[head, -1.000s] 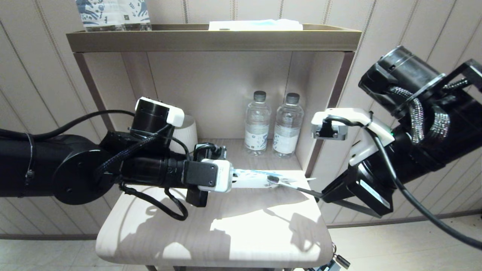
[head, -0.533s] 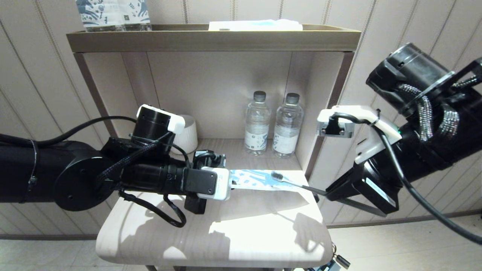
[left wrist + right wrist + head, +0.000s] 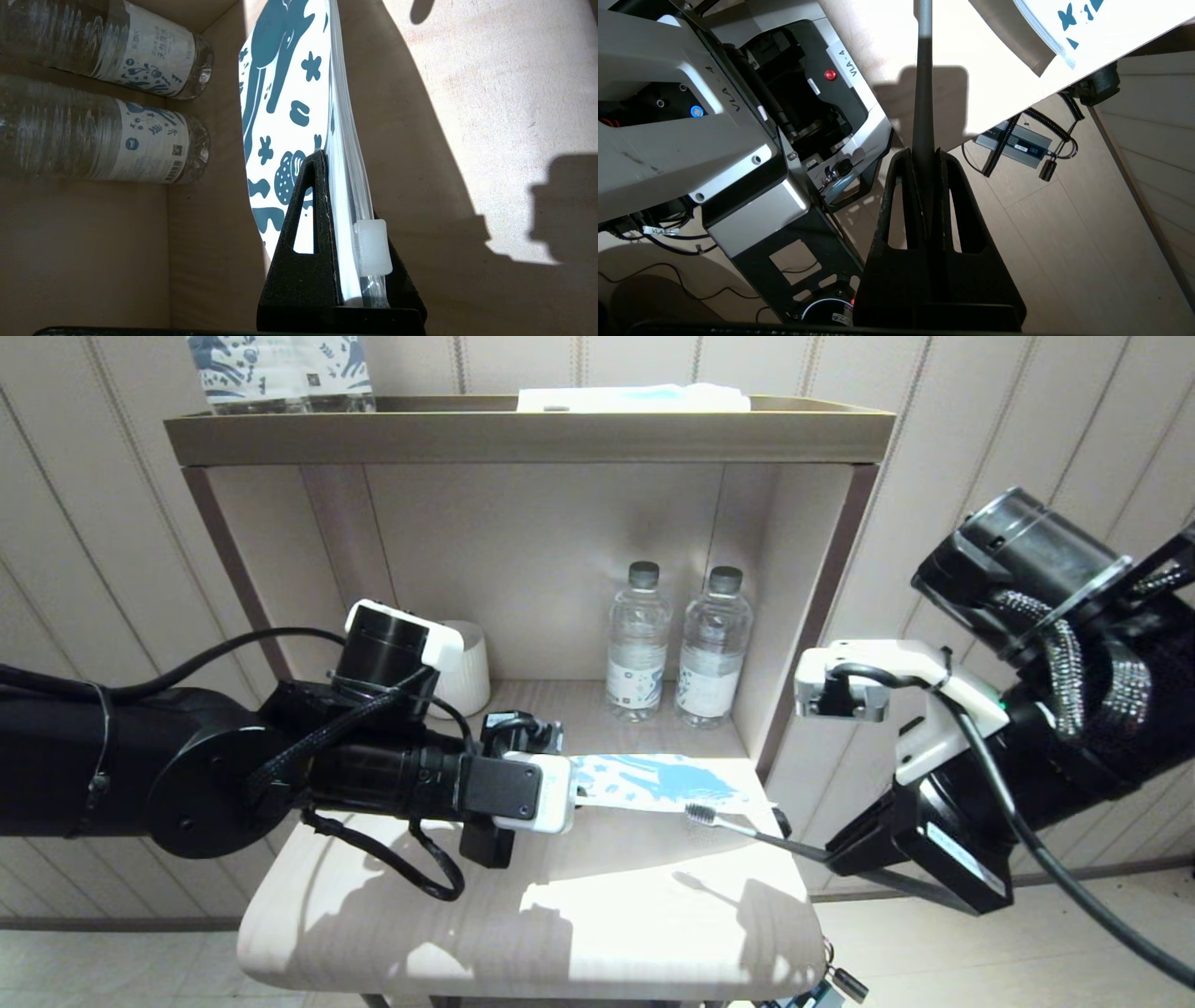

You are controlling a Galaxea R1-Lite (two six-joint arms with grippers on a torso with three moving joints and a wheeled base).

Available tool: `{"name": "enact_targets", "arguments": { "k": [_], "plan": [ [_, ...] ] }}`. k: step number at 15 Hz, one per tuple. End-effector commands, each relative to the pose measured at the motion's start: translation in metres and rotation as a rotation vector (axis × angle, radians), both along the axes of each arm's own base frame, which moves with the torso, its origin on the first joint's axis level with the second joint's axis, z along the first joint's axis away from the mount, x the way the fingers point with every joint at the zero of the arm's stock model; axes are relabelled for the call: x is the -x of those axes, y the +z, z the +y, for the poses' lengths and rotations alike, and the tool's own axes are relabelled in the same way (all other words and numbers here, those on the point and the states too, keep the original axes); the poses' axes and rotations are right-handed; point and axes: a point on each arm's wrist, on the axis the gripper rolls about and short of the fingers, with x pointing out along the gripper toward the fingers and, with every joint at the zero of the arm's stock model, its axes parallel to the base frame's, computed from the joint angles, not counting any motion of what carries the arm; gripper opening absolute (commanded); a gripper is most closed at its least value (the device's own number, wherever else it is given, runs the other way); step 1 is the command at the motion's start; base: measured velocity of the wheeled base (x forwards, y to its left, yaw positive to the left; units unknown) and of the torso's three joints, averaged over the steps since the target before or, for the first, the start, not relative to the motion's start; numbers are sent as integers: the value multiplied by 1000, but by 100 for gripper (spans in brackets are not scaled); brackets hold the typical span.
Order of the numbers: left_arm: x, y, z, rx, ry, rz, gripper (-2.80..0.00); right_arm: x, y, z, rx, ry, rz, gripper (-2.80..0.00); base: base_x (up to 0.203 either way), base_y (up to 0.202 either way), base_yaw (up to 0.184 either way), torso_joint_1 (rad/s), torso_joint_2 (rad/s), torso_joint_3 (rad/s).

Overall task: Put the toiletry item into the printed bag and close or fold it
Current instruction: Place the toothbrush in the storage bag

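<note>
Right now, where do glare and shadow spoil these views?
Head view: sunlight washes out the table, with arm shadows across it. Left wrist view: the bag is sunlit, shadows around it. Right wrist view: the toothbrush handle shows dark.

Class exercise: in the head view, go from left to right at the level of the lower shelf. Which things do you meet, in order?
White cup → left gripper, shut on the printed bag → toothbrush → right gripper, shut on the toothbrush handle. The two water bottles stand further back, so they are left out.
</note>
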Motion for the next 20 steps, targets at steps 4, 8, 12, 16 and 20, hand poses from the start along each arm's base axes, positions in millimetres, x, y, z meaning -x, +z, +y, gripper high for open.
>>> {"name": "enact_targets", "arguments": {
  "k": [4, 8, 12, 16, 20],
  "plan": [
    [0, 0, 2, 0, -3, -6, -280, -3, -5, -22, -7, -91, -9, -280, 0, 0, 0, 0, 0, 0],
    [-5, 10, 3, 12, 31, -39, -280, -29, -47, -40, -33, -215, -56, -280, 0, 0, 0, 0, 0, 0],
    [-26, 28, 0, 109, 178, 56, -280, -63, -78, -39, -132, -329, -156, -280, 0, 0, 0, 0, 0, 0],
    [-39, 34, 2, 241, 265, 250, -280, -85, -82, -32, -201, -415, -187, -280, 0, 0, 0, 0, 0, 0],
    [-33, 18, 5, 243, 273, 355, -280, -96, -84, -18, -267, -436, -226, -280, 0, 0, 0, 0, 0, 0]
  ]
}}
